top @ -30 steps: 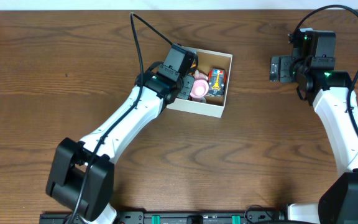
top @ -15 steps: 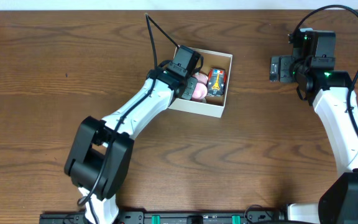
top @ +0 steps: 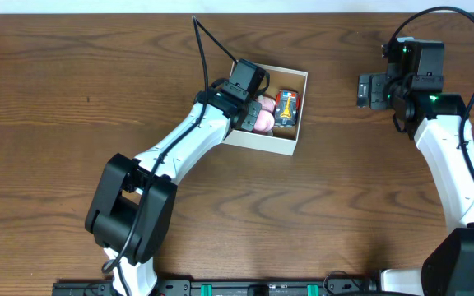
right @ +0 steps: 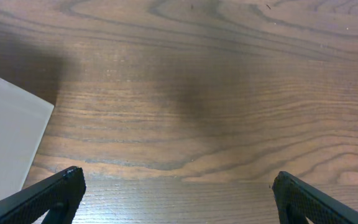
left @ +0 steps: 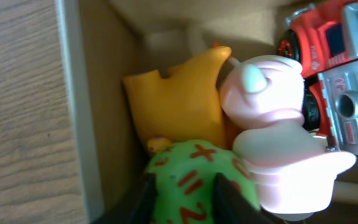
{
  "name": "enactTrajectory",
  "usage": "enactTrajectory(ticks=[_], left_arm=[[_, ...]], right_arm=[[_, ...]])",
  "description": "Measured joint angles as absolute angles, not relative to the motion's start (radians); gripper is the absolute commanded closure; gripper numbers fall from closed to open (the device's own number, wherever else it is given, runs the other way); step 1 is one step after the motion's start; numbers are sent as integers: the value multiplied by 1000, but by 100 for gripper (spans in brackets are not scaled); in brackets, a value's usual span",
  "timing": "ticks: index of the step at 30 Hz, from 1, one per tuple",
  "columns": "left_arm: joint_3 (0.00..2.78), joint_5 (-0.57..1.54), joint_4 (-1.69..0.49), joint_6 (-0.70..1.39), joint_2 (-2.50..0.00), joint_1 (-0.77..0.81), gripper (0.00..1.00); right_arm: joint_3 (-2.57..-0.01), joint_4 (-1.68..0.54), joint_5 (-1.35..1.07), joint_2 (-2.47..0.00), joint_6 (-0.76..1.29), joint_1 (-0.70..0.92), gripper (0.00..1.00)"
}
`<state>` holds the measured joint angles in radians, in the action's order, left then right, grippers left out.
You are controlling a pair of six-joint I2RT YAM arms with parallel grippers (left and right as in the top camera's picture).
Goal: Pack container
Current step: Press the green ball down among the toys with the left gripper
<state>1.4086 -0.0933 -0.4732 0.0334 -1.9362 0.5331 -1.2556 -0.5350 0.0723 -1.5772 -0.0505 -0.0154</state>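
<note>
The box [top: 258, 142] is sitting toward the far middle of the bench [top: 344, 214], open side up. It is holding a yellow toy [left: 179, 102], a pink toy [left: 269, 124] and a red and silver car [left: 331, 81]. The left tool [left: 184, 198] is reaching down into the box's left side and opening at a green toy [left: 191, 165] with red marks, both fingers over its top. That toy is lying against the yellow one and touching the pink one, close to the left wall. To my eye the placing is nearly finished. The fingers are needing to part gently, then lift straight up, so nothing is getting dragged out or snagged on the wall. The crowding neighbours are leaving little room. The right tool [right: 178, 186] is hanging spread wide over bare bench, well to the right of the box, holding nothing.
</note>
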Motion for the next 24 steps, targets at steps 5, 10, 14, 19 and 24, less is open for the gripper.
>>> enactTrajectory(ticks=[5, 10, 14, 19, 24], left_arm=[[1400, -62, -484, 51, -1934, 546, 18], [1372, -64, -513, 47, -1951, 544, 7], [1364, -75, -521, 48, -1955, 540, 6], [1361, -75, -519, 48, -1944, 540, 3], [1346, -75, -516, 48, -1893, 538, 1]], right_arm=[[-1256, -535, 72, -1577, -51, -15, 1], [-1256, -535, 72, -1577, -51, -15, 1], [-1256, -535, 72, -1577, -51, -15, 1], [-1256, -535, 72, -1577, -51, -15, 1], [-1256, -535, 72, -1577, -51, -15, 1]])
